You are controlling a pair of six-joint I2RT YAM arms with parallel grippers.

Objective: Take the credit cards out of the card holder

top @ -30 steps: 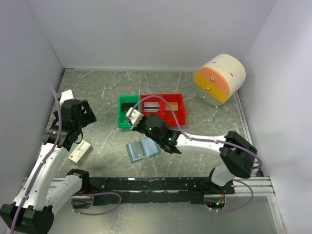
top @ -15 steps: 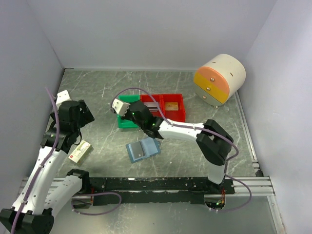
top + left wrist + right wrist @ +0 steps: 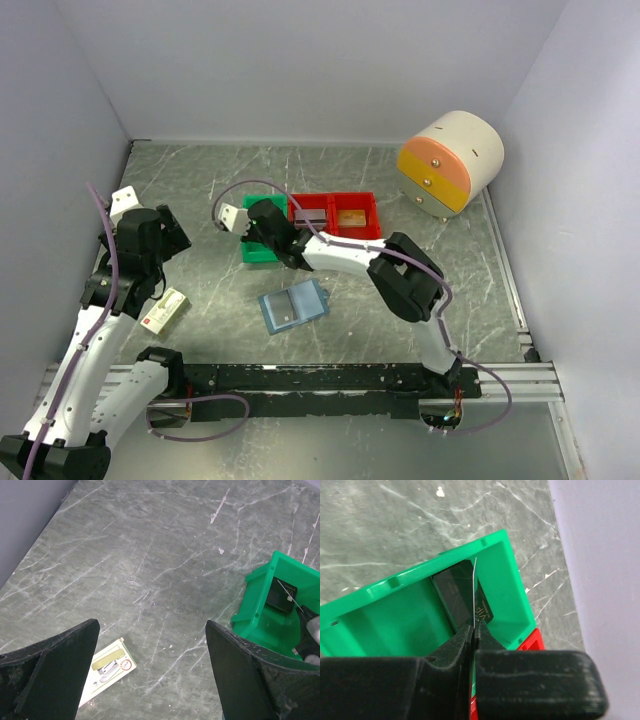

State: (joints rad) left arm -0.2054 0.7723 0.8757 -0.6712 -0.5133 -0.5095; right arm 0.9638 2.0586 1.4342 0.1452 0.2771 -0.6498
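The card holder [image 3: 293, 306] lies open on the table, blue with a paler inside. My right gripper [image 3: 474, 627] is shut on a thin credit card [image 3: 474, 580], seen edge-on and held upright over the green bin [image 3: 395, 615]. A dark credit card [image 3: 456, 597] lies flat in that bin. From above, the right gripper [image 3: 265, 238] hangs over the green bin [image 3: 258, 252], behind the card holder. My left gripper [image 3: 152, 670] stands open above bare table at the left, with nothing between its fingers [image 3: 50, 680].
A cream-and-red small box [image 3: 165, 308] lies below the left gripper [image 3: 150, 238] and shows again as the box [image 3: 107, 672]. Red bins [image 3: 352, 238] adjoin the green one. A white drum with orange and yellow drawers [image 3: 450, 162] stands at the back right. Walls enclose three sides.
The right arm has swung left and back and come lower over the green bin, carrying the thin card. The left arm has barely shifted.
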